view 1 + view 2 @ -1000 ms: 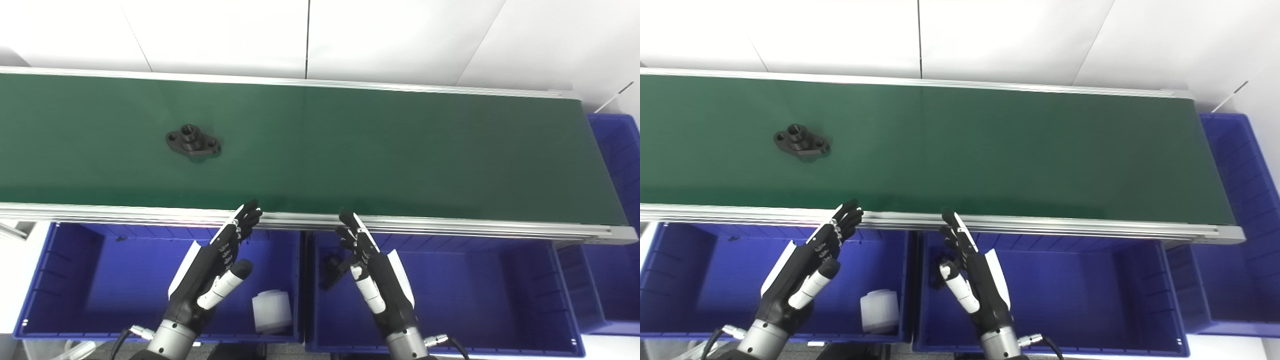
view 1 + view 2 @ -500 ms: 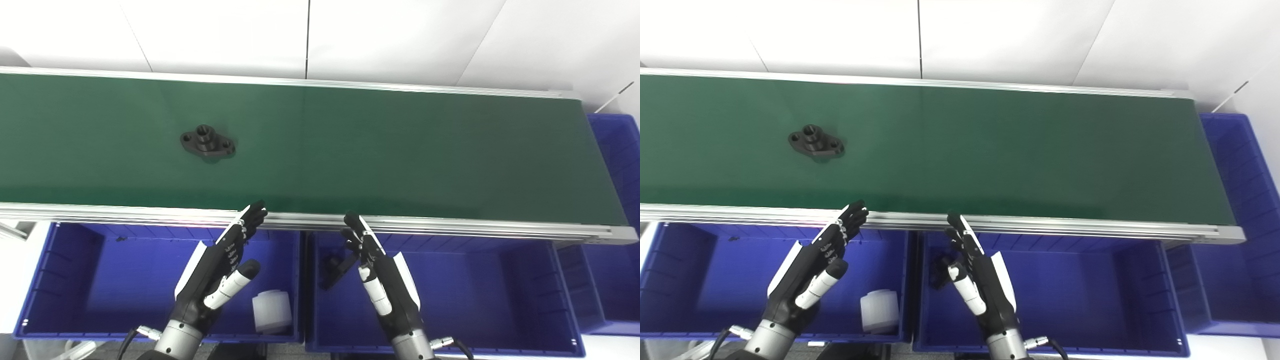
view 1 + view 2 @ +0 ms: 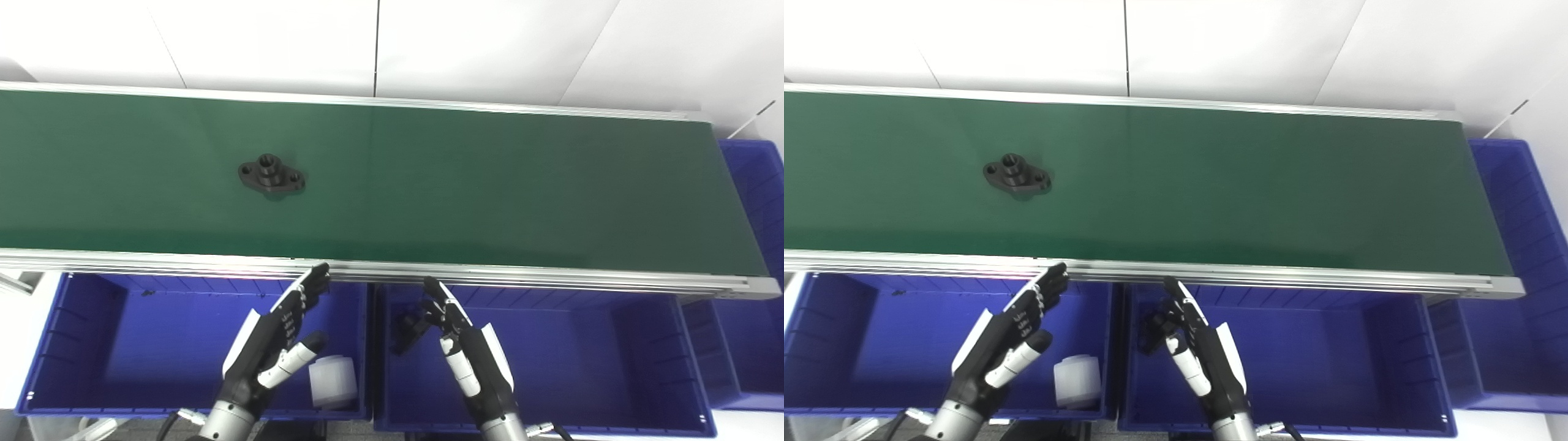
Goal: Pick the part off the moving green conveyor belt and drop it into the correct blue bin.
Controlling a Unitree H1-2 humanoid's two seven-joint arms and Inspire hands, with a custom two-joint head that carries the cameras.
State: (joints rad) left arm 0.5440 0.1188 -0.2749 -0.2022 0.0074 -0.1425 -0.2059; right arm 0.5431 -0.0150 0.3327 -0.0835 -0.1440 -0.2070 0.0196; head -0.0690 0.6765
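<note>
Waiting stage: the black two-eared metal flange rides mid-width on the green conveyor belt, beyond both empty, spread-fingered hands, left hand nearer, which must reach over the belt's near rail.

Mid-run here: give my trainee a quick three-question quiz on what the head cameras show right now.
1. True or false: the black flanged part lies on the green belt.
2. What sits in the left blue bin? A) white cylinder B) red cube
3. Fill in: both the left hand and the right hand are ___ and hold nothing.

Key: 1 true. 2 A, the white cylinder. 3 open.
</note>
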